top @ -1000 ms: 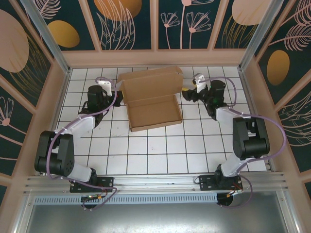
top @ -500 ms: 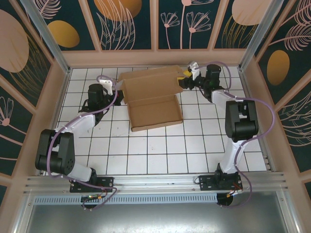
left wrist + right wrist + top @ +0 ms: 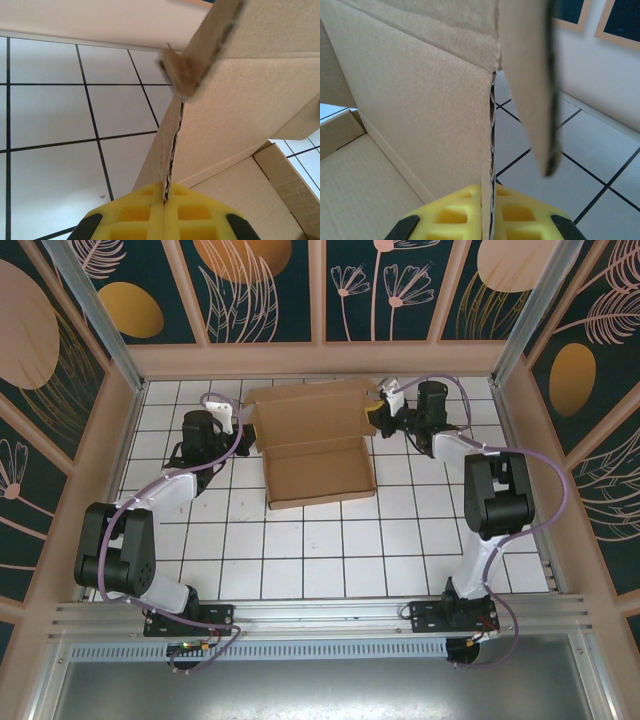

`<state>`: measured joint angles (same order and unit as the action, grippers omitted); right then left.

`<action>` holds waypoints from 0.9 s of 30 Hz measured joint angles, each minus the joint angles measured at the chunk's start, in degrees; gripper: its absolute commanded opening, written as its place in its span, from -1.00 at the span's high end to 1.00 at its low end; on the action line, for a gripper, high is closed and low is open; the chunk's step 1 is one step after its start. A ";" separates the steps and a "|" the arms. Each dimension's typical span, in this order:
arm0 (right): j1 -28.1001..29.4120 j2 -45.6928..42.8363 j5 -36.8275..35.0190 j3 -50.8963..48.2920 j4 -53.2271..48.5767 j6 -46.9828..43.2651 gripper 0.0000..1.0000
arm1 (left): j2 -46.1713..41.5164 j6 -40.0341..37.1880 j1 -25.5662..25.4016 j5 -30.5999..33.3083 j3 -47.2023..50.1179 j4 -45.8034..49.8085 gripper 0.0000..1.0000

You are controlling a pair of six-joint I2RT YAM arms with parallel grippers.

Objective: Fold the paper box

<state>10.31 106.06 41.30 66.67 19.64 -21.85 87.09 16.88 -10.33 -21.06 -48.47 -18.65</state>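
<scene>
The paper box (image 3: 318, 468) is plain brown cardboard on the white tiles, its shallow tray toward me and its lid panel (image 3: 310, 415) raised at the back. My left gripper (image 3: 243, 426) is at the lid's left edge. In the left wrist view its yellow fingers (image 3: 131, 212) are shut on the cardboard edge (image 3: 172, 150). My right gripper (image 3: 377, 417) is at the lid's right edge. There its yellow fingers (image 3: 522, 215) pinch the cardboard wall (image 3: 420, 100), and a loose flap (image 3: 530, 85) hangs just to the right of the grip.
A low wooden wall (image 3: 320, 360) runs close behind the box, with side walls left and right. Open white tiles (image 3: 320, 550) lie between the box and the metal rail (image 3: 320, 615) at the arm bases.
The right arm has swung in from the right to the lid's right edge, and its jaws have shut on the cardboard. The left gripper and the box have stayed put.
</scene>
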 measured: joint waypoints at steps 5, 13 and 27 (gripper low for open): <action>3.30 -4.24 -7.69 -3.56 1.49 2.16 0.85 | 0.00 1.68 -0.13 0.74 0.04 -0.61 1.00; 8.90 -8.48 -24.74 -10.23 4.83 8.92 0.82 | 0.28 4.59 -3.43 4.76 0.04 -1.46 1.00; 22.93 -8.59 -61.86 -11.34 10.80 24.63 0.82 | 0.28 9.60 -4.22 8.35 4.57 -10.25 1.00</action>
<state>33.23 97.47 -20.56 55.33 30.44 2.79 87.37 26.48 -14.55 -12.71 -43.90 -28.91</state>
